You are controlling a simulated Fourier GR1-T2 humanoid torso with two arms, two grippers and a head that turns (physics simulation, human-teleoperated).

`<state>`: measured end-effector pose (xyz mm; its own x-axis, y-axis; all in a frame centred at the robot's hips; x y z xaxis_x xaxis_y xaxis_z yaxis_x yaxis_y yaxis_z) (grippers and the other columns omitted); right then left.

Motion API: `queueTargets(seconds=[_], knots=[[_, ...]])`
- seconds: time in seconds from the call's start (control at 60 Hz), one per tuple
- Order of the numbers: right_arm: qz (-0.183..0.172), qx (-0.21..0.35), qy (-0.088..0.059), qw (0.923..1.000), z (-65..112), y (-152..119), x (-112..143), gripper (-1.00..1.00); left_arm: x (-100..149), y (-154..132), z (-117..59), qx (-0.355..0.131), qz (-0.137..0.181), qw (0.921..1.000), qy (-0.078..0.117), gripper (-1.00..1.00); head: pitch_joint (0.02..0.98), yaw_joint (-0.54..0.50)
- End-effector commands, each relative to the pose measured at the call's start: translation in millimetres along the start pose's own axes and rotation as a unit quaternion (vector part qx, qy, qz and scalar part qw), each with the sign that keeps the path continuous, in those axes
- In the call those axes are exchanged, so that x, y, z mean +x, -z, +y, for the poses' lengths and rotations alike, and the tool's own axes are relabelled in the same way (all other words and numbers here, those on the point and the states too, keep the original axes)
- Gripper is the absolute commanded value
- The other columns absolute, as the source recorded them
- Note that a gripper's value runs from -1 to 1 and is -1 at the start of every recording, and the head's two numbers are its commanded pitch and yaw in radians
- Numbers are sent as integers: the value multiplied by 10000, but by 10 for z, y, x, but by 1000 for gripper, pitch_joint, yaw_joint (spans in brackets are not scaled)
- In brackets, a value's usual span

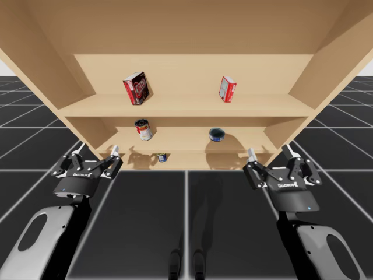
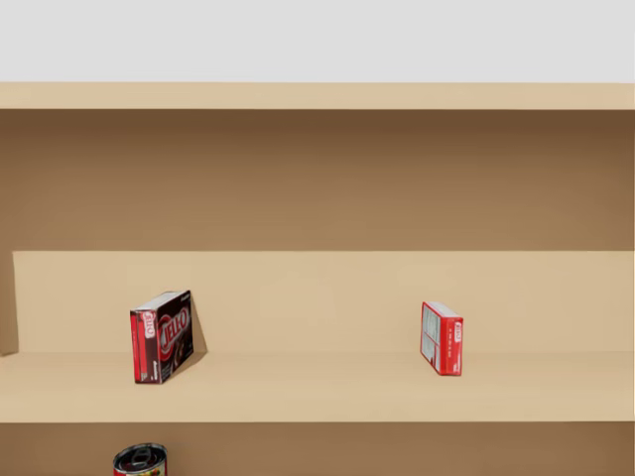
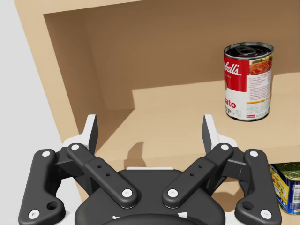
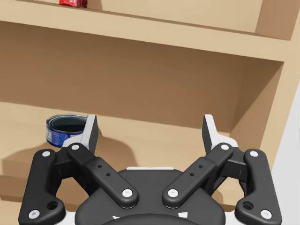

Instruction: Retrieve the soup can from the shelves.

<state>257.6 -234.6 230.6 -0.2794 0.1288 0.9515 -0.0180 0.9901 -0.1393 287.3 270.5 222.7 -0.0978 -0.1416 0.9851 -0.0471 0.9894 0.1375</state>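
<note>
Soup can (image 1: 143, 129) upright on middle shelf (image 1: 186, 139)

Bright, even light from the front. A soft shadow falls behind the dark red cardboard box (image 2: 162, 336), and my left gripper (image 3: 150, 123) throws another on the tan wooden shelves (image 1: 186, 105). The high view splays their side walls outward.

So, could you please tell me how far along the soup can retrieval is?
Nothing is done yet: the soup can stands upright on its shelf. In hand: my left end effector hangs open, short of it; my right end effector is open too. Left: reach, grip, withdraw.
</note>
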Motion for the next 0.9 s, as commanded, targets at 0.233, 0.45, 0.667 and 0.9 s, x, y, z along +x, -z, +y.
queueTargets(seconds=[0.233, 0.45, 0.667, 0.9], knots=[[59, 129, -1, 9999, 19, 3, -22, -1000, 2, -2, -6, -12, 8, 10000, 9, -1000, 174, -5], [81, 144, -67, 9998, 27, 2, -25, -1000, 4, -6, -8, -25, 2, 10000, 24, -1000, 317, 73], [148, 228, -150, 9995, 42, -2, -36, -1000, 8, -9, -9, -47, 0, 10000, 37, -1000, 456, 216], [229, 263, -116, 9993, 61, 0, -36, -1000, 47, -33, -39, -125, -38, 9999, -58, -1000, 505, 281]])
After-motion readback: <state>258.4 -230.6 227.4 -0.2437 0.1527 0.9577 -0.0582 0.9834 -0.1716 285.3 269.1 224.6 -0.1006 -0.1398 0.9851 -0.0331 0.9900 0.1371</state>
